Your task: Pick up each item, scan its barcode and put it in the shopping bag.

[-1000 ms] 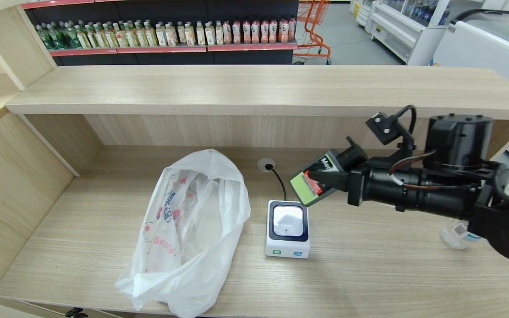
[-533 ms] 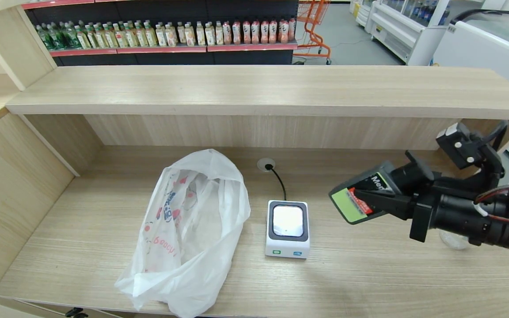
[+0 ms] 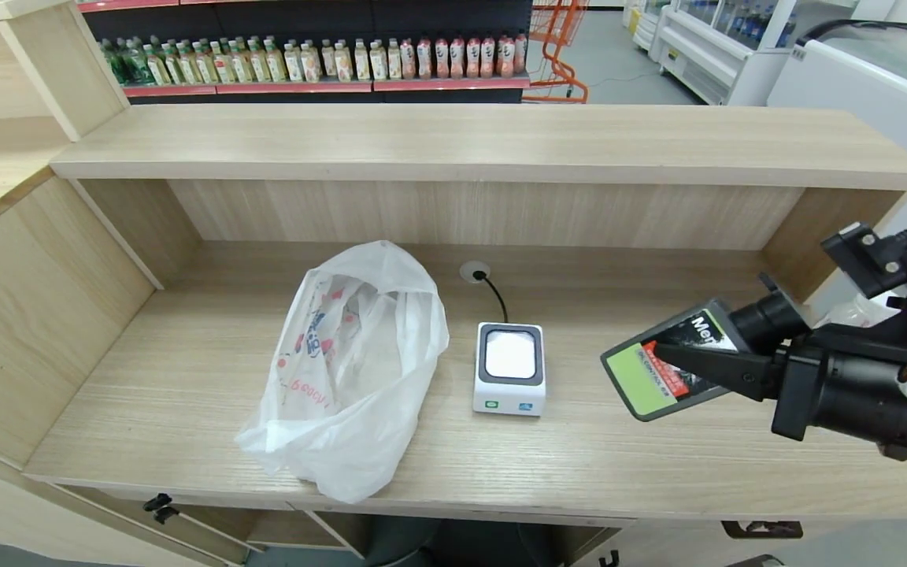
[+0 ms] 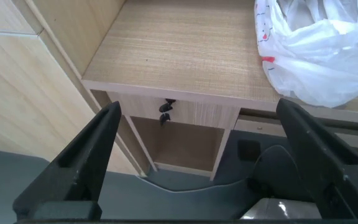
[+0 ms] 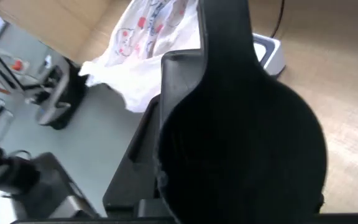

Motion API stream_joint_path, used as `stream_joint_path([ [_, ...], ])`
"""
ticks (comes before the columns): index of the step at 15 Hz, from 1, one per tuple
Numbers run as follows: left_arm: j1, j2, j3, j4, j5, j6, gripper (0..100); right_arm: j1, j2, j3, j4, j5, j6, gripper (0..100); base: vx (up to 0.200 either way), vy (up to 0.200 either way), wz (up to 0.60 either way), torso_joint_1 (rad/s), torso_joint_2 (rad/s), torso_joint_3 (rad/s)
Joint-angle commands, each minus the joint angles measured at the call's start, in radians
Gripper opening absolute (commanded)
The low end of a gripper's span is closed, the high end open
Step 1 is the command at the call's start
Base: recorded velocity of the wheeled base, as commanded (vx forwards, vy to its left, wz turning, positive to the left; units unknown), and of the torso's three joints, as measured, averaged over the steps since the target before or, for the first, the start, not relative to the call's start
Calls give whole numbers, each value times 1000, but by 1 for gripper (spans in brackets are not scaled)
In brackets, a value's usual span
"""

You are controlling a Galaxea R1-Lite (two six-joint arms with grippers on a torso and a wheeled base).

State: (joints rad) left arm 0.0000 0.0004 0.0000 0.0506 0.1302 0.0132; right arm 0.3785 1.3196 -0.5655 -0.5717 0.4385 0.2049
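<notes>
My right gripper [image 3: 694, 358] is shut on a black box [image 3: 670, 370] with a green and red label. It holds the box tilted above the counter [image 3: 658, 465], to the right of the white barcode scanner [image 3: 509, 378]. The white shopping bag [image 3: 351, 354] slumps open left of the scanner. From the right wrist, the dark box [image 5: 241, 124] blocks most of the sight, with the bag [image 5: 148, 37] and scanner [image 5: 271, 53] beyond it. My left gripper [image 4: 197, 112] is open with nothing in it, raised in front of the counter's front edge, near the bag [image 4: 316, 50].
The scanner's black cable [image 3: 494, 303] runs to a hole at the back of the counter. A raised wooden ledge [image 3: 485, 142] walls the back and sides. A clear plastic item [image 3: 855, 311] lies behind my right arm. A key hangs in the drawer front [image 4: 165, 112].
My right gripper has carried the box from above the scanner off to the right. The head camera has shifted too, so the whole counter sits differently in the picture.
</notes>
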Motion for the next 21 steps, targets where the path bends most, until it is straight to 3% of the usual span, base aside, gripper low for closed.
stream_joint_path([
  [1,0,0,0,0,0,1,100,0,-20,-8,7,0,39,0,0,0,0,0,0,0],
  [5,0,0,0,0,0,-1,100,2,-5,-56,21,0,159,0,0,200,0,7,1,2],
  [11,0,0,0,0,0,-2,100,3,107,-172,84,-4,235,0,0,200,0,2,3,2],
  [14,0,0,0,0,0,-1,100,17,210,-188,81,-118,315,0,0,0,0,0,0,0],
  [18,0,0,0,0,0,-1,100,39,306,-215,67,-124,298,0,0,0,0,0,0,0],
  [21,0,0,0,0,0,-1,100,49,392,-281,64,-121,166,0,0,0,0,0,0,0],
])
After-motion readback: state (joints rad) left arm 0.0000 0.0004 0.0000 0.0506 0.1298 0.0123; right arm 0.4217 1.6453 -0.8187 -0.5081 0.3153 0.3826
